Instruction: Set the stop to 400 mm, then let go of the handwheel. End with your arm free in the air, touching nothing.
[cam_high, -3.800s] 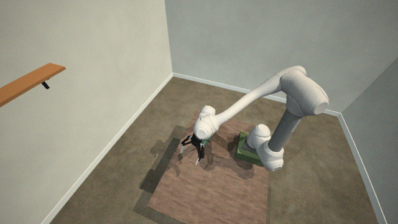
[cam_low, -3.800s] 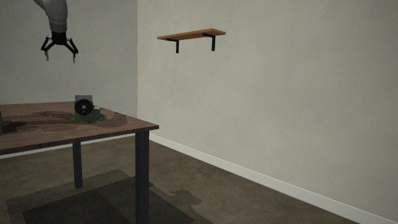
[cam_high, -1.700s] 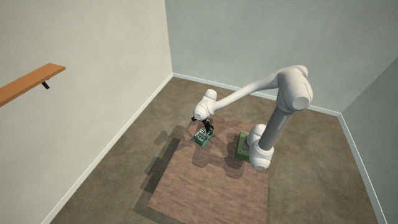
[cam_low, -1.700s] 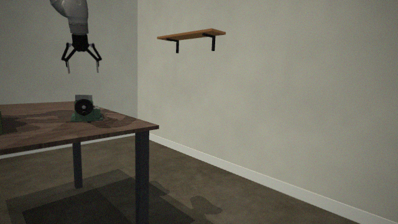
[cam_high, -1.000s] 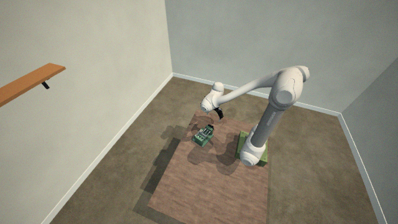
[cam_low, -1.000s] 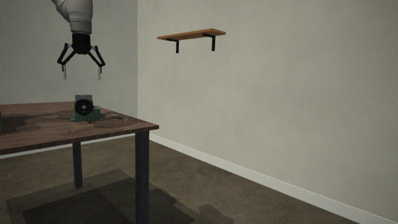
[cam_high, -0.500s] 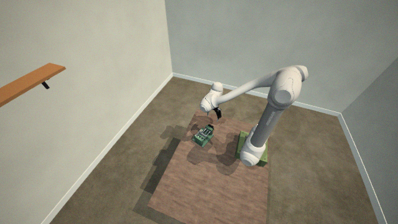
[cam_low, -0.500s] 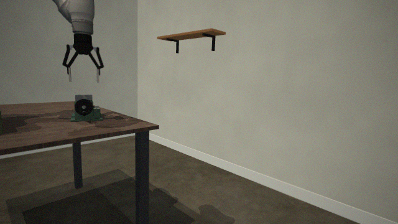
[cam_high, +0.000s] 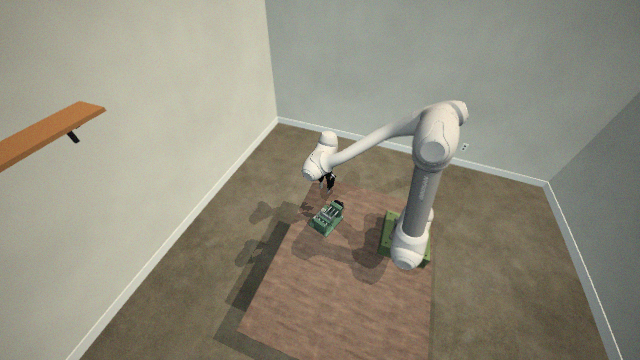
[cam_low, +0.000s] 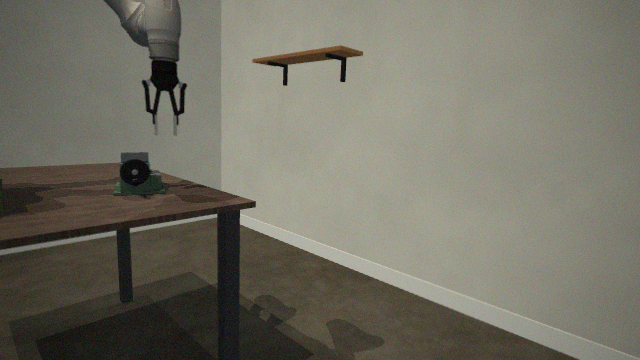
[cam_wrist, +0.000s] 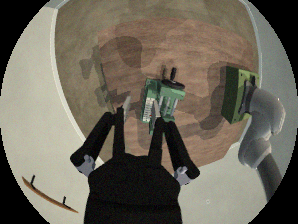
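A green machine (cam_high: 324, 226) (cam_low: 142, 189) (cam_wrist: 172, 94) with grey metal parts on top stands on the wooden table. Its black handwheel (cam_high: 338, 204) (cam_low: 126, 172) (cam_wrist: 173, 84) is on one side, with a dark handle sticking out in the wrist view. A pale scale strip (cam_wrist: 148, 107) runs along the machine; its numbers and the stop's setting are too small to read. My gripper (cam_high: 325, 189) (cam_low: 165, 133) (cam_wrist: 141, 103) is partly open and empty, pointing down. It hangs above the machine's height, clear of the handwheel.
The wooden table (cam_high: 345, 300) (cam_low: 60, 220) (cam_wrist: 140, 65) carries the machine near one end. The arm's green base block (cam_high: 388, 232) (cam_wrist: 232, 95) stands on the same table. An orange-brown shelf (cam_high: 50, 127) (cam_low: 310, 55) (cam_wrist: 47, 197) is on the wall.
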